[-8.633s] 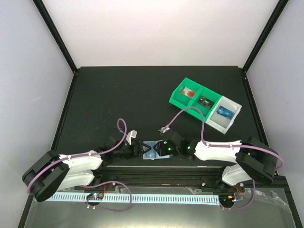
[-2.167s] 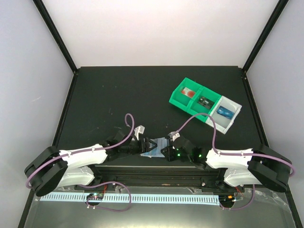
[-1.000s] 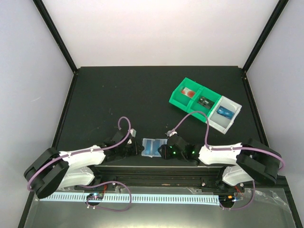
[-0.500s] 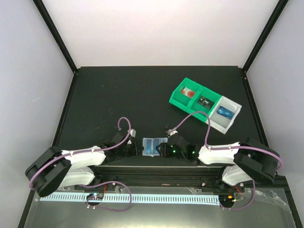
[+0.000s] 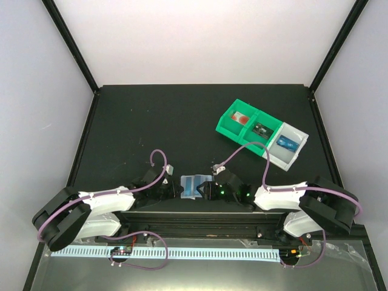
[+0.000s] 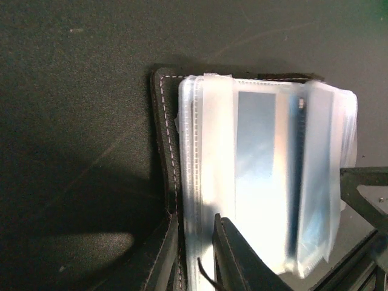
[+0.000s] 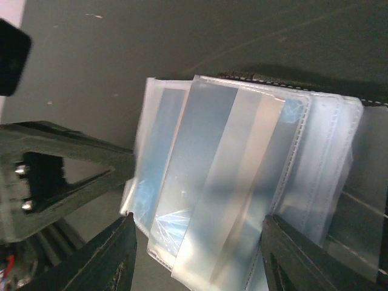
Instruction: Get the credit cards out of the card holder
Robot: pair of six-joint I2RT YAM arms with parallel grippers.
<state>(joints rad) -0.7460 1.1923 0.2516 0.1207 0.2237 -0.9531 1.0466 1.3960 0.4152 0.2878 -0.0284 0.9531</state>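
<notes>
Now: holder open flat, cards still sleeved

We find the card holder [image 5: 195, 186] lying opened on the table [image 5: 151, 133], directly between the two claws. At the holder's left edge is the left gripper [image 5: 175, 190], and at its right edge the right gripper [image 7: 199, 223].

Left claw: its wrist view shows one finger [image 6: 233, 260] lying on the clear sleeves, just inside the holder's stitched dark edge. The other finger is at the dark edge itself. We cannot tell whether this claw is clamped or merely resting.

Right claw: spread wide and grasping nothing. Its fingers stand on either side of the fanned sleeve pages.

The credit cards [image 7: 203, 157] are blue and sit inside the holder's sleeves. None is out of this spread yet.

Key relation: in the right wrist view the uppermost card's long axis runs away from the right claw, slightly tilted. Its near short end lies between the spread fingers. We judge the right arm better placed to pull, along that axis, with the left anchoring the holder.

Risk: the claw may pinch sleeve and card together.

The green-and-grey tray [image 5: 223, 124] stands well apart, beyond the holder and to its right.
</notes>
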